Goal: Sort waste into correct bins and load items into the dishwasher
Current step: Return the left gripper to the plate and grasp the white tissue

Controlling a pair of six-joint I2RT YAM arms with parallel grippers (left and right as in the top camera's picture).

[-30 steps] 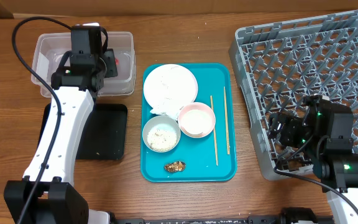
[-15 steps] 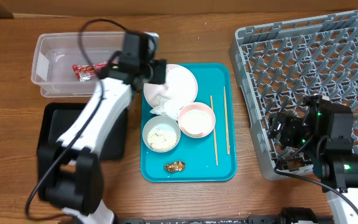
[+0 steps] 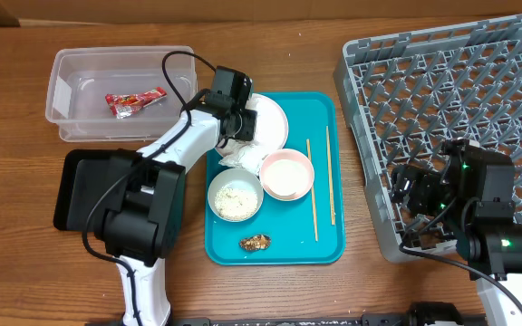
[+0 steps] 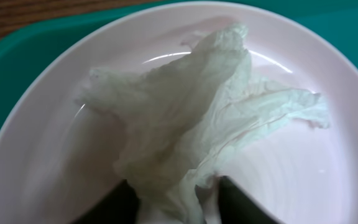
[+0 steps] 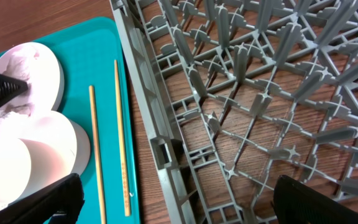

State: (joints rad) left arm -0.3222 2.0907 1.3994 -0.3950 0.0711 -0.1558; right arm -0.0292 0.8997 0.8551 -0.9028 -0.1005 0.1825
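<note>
My left gripper (image 3: pixel 242 134) is down on the pale pink-white plate (image 3: pixel 270 118) on the teal tray. Its fingers (image 4: pixel 174 202) are closing on the crumpled white napkin (image 4: pixel 191 118), which lies on the plate (image 4: pixel 55 168). The red wrapper (image 3: pixel 136 101) lies in the clear tub (image 3: pixel 62 68). A white bowl with rice (image 3: pixel 235 196), a pink bowl (image 3: pixel 286 175), two chopsticks (image 3: pixel 313 195) and a brown scrap (image 3: pixel 255 242) are on the tray. My right gripper (image 5: pixel 176 199) is open and empty over the front left edge of the grey dish rack (image 3: pixel 460 91).
The black tray (image 3: pixel 78 172) lies in front of the clear tub, partly under my left arm. The teal tray (image 3: pixel 324 249) sits between the bins and the rack. In the right wrist view the chopsticks (image 5: pixel 121 137) lie close to the rack wall (image 5: pixel 148 99).
My left arm left the clear tub, where the red wrapper now lies, swung right to the plate and is now closing on the napkin. The right arm has not moved.
</note>
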